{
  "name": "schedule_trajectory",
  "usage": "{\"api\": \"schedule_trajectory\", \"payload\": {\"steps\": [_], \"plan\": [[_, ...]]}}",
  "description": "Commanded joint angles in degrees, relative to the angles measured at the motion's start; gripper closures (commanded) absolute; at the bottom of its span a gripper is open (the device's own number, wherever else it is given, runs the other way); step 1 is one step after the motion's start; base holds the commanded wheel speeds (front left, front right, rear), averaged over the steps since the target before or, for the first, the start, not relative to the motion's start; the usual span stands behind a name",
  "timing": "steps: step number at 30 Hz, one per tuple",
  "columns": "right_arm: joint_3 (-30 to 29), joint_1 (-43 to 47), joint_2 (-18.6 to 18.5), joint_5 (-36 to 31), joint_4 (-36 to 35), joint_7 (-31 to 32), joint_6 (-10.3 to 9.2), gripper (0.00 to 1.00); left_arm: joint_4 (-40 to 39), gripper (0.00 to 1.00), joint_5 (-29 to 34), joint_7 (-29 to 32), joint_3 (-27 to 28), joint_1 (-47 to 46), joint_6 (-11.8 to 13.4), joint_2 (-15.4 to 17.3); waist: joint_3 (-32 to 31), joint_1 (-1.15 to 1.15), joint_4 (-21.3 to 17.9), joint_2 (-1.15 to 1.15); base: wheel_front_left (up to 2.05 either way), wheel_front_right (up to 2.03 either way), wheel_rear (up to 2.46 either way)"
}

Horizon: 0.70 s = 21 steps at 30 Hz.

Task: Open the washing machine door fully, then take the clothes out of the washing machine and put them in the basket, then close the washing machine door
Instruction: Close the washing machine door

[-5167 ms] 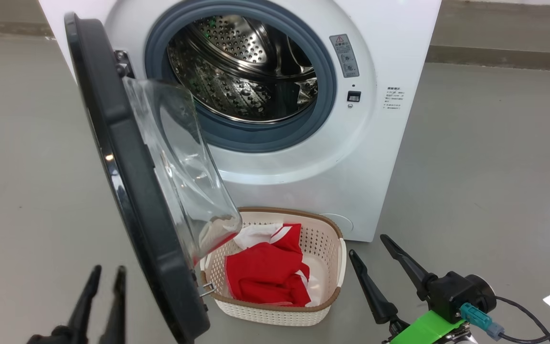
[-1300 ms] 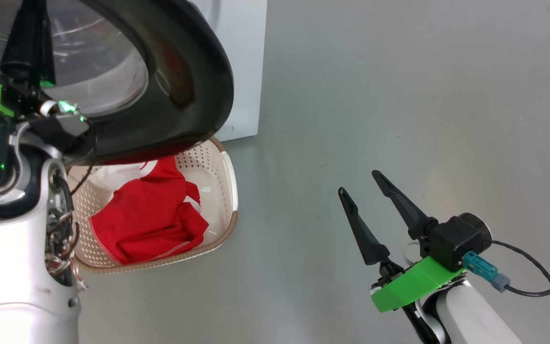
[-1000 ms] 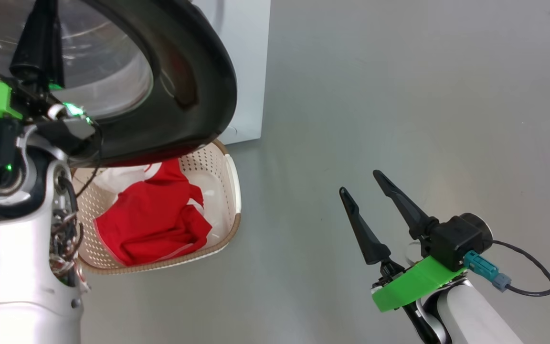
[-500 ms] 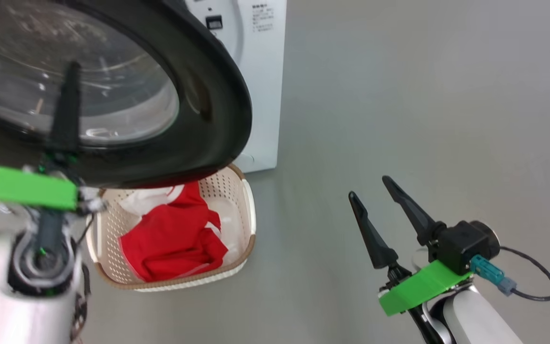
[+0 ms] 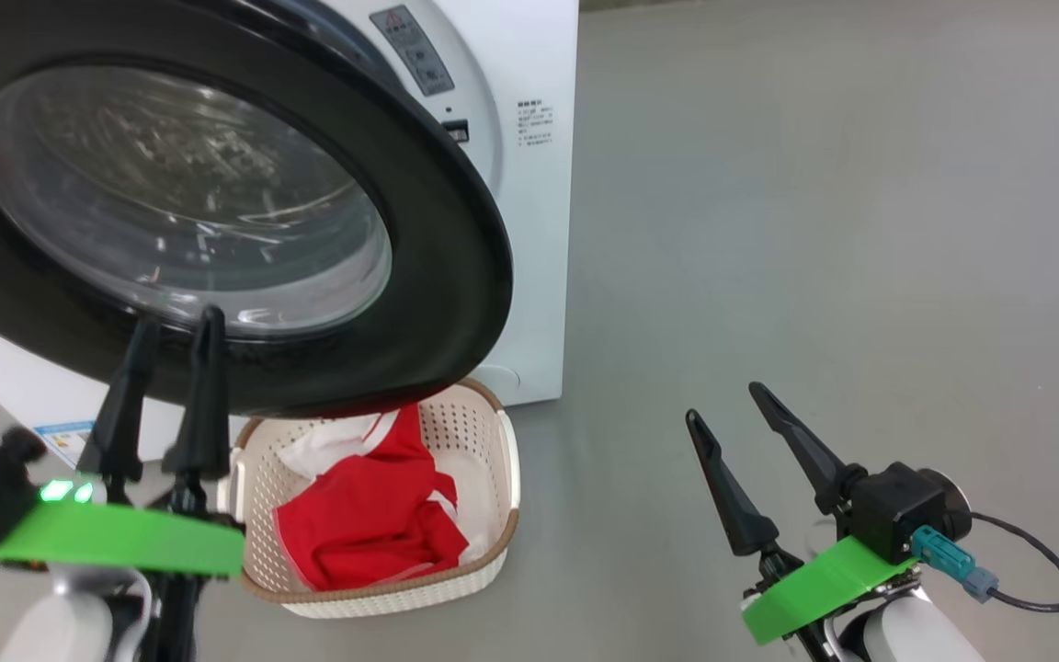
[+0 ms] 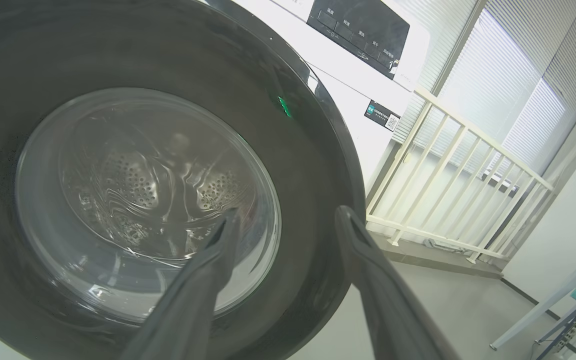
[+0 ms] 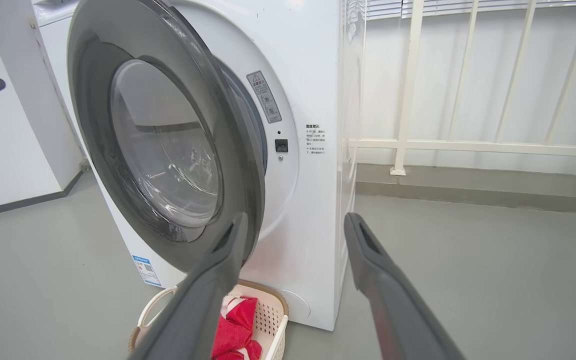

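Pointing the left pincer (image 5: 174,319) at the washing machine door (image 5: 456,276), we hold it and the right pincer (image 5: 723,401) wide, empty.

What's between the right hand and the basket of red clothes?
Only bare grey floor lies between the right hand and the basket, as the head view shows.

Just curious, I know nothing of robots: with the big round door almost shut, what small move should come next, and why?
Probably press the open left gripper forward against the glossy black round washing machine door. The door stands ajar from the white washing machine, and the red clothes already lie in the cream perforated basket.
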Motion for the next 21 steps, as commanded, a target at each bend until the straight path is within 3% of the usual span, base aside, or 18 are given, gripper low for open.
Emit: {"api": "schedule_trajectory", "payload": {"steps": [1,5,21], "plan": [[0.9,0.0,-0.3,-0.4,-1.3,-0.4,0.35,0.00,-2.1,0.00,2.2,-0.9,1.7,0.2,0.8,2.4,-1.3,0.00,0.5,0.00,0.00,0.00,0.00],[0.7,0.9,-0.5,-0.4,-1.4,-0.4,0.35,0.00,-3.6,0.00,7.6,-2.3,1.4,3.8,2.6,2.8,-2.3,0.00,0.5,0.00,0.00,0.00,0.00],[-1.5,4.4,-0.9,-0.7,-2.7,-0.4,0.35,0.00,-3.4,0.00,23.0,-2.9,4.4,15.5,5.4,-0.1,-4.7,0.00,1.1,0.00,0.00,0.00,0.00]]}}
